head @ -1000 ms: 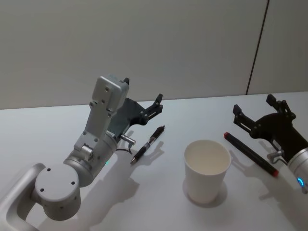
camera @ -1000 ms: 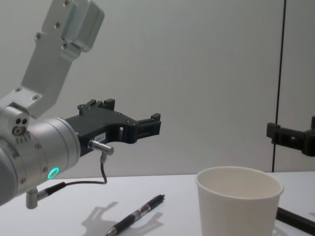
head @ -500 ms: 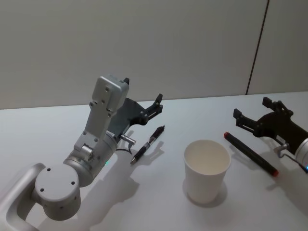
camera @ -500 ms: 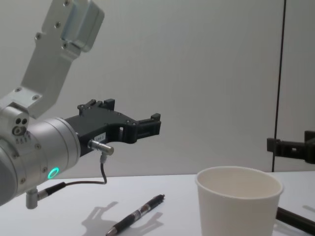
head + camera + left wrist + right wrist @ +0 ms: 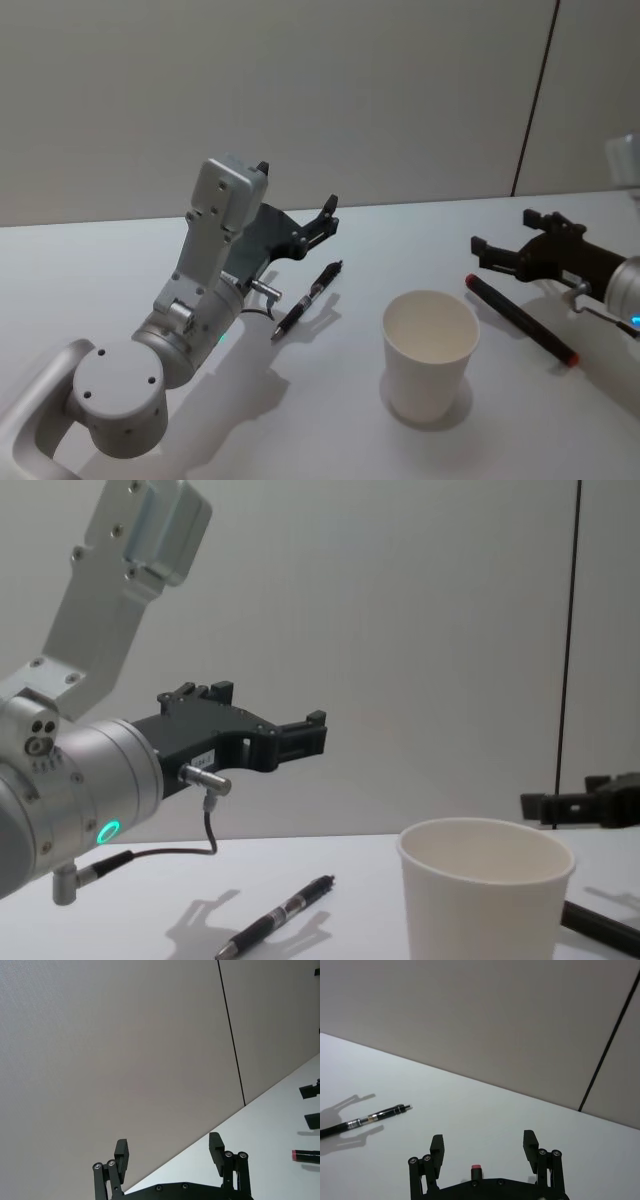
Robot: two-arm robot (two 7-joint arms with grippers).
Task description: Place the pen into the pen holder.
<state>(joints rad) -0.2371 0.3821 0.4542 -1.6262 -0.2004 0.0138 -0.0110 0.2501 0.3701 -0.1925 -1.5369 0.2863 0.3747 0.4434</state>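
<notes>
**Pen holder:** wide white paper cup (image 5: 430,352) with a rolled rim. It stands upright on the white tabletop (image 5: 110,270), mouth open, between the two arms and nearer the robot than either pen.

**Pen, item one:** thick black marker pen with red ends (image 5: 520,320).
- Lies flat on the tabletop, just right of the cup and not touching it.
- Long axis is diagonal. One red end lies farther out, beside the cup's rim. The other lies nearer the robot and farther to its right.

**Right hand (image 5: 504,232):**
- Fingers spread wide, nothing between them.
- Hovers above the tabletop, over the marker's farther red end and not touching it.
- In the right wrist view that red end shows between the two fingers, close to the palm.

**Pen, item two:** slim black pen with silver bands (image 5: 307,300).
- Lies flat on the tabletop, left of the cup and well apart from the marker.
- Long axis is diagonal. The pointed tip aims towards the robot and to its left. The back end lies farther from the robot.

**Left hand (image 5: 296,187):**
- Fingers spread, empty.
- Raised well above the tabletop and aimed at the far wall.
- The slim pen lies below it, a little to its right.
</notes>
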